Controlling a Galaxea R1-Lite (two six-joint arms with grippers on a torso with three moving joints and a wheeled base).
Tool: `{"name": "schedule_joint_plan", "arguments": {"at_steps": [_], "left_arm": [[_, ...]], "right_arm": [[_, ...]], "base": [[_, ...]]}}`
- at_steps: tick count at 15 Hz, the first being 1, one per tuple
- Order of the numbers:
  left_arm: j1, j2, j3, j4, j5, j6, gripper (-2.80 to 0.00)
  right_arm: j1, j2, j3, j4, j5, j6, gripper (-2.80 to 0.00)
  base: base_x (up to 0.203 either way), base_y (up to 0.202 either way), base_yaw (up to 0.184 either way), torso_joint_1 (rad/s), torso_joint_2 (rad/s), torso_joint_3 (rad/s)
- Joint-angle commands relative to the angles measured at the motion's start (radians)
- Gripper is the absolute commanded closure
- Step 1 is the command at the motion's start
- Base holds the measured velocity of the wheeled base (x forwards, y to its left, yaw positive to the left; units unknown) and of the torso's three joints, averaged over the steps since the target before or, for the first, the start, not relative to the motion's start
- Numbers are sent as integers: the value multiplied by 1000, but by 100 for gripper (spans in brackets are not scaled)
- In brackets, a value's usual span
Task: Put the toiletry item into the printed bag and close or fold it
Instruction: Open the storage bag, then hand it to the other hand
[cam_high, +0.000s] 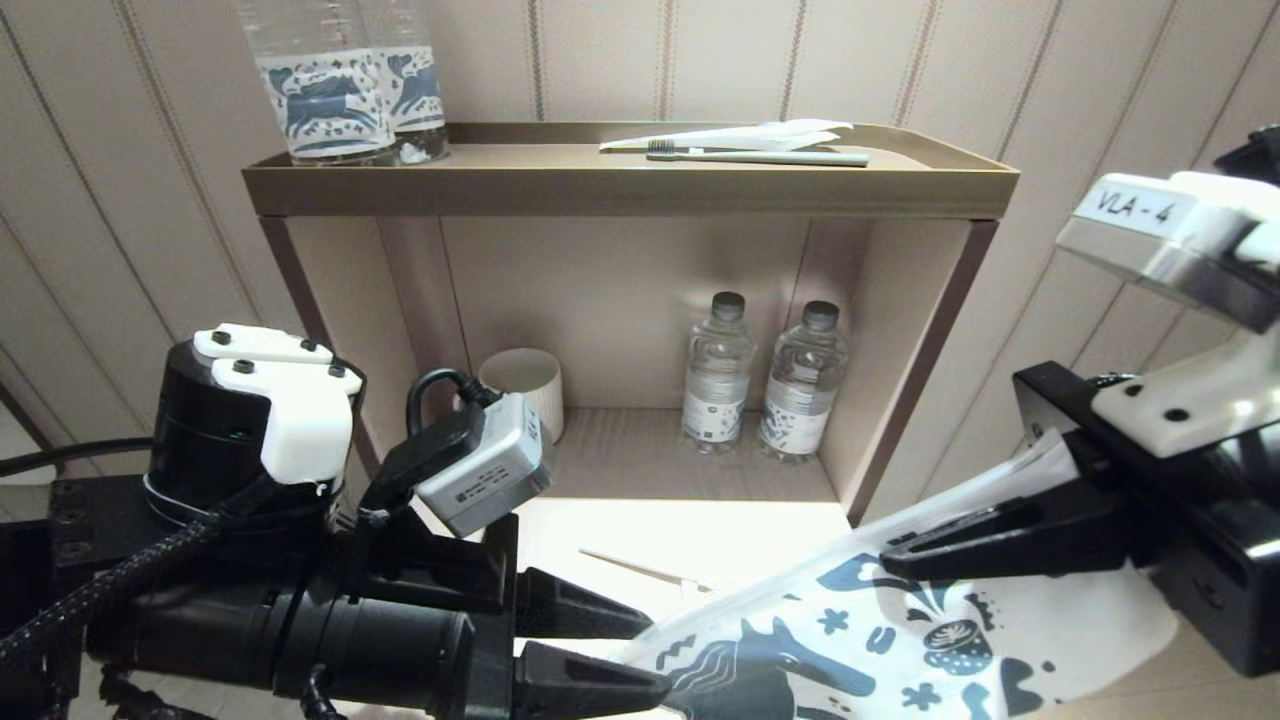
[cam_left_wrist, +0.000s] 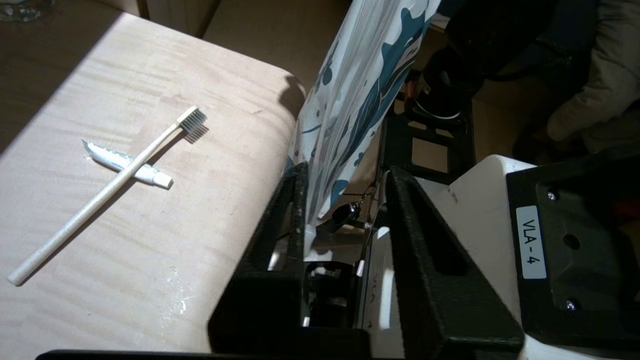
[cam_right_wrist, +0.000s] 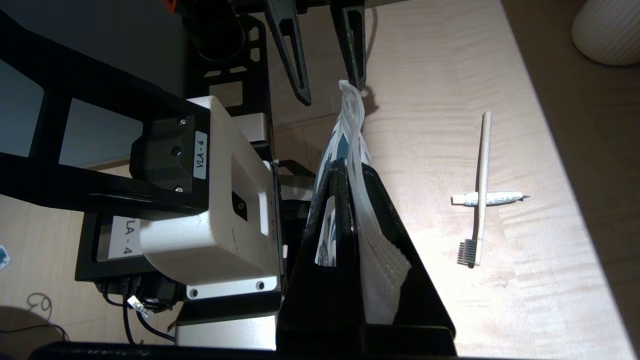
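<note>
Setting: hotel guest room or staged mock-up. Evidence: padded striped wall panels (cam_high: 700, 60); taupe shelf unit (cam_high: 630, 185); branded water bottles (cam_high: 345, 85) on top; two more bottles (cam_high: 765, 380) in the niche; ribbed cup (cam_high: 525, 385); single-use toothbrush (cam_left_wrist: 107, 190) and mini toothpaste tube (cam_left_wrist: 127, 165) on pale wooden desk (cam_left_wrist: 150, 260).

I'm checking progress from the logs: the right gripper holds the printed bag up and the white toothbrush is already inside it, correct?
Not quite. The right gripper does hold the printed bag, but the white toothbrush is not inside: the right wrist view shows it lying on the table, across a small toothpaste tube.
</note>
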Motion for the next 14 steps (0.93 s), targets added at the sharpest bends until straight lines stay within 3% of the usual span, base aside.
{"name": "schedule_joint_plan", "arguments": {"at_steps": [1,5,10,14], "left_arm": [[0,11,-4,0,-4,0,-280],[18,9,6,0,-2,-1,-280],[103,2,72,-11,-10,-2,-280],[130,69,153,-262,-25,-11,-280]], "right_arm": [[0,4,3,3,5,-3,0],[-1,2,6,3,3,-2,0],[-22,-17,-9,4,9,-1,0],[-20,-35,-23,5,32,3,0]], "base": [[0,0,0,0,0,0],[0,0,0,0,0,0],[0,0,0,0,0,0],[0,0,0,0,0,0]]}}
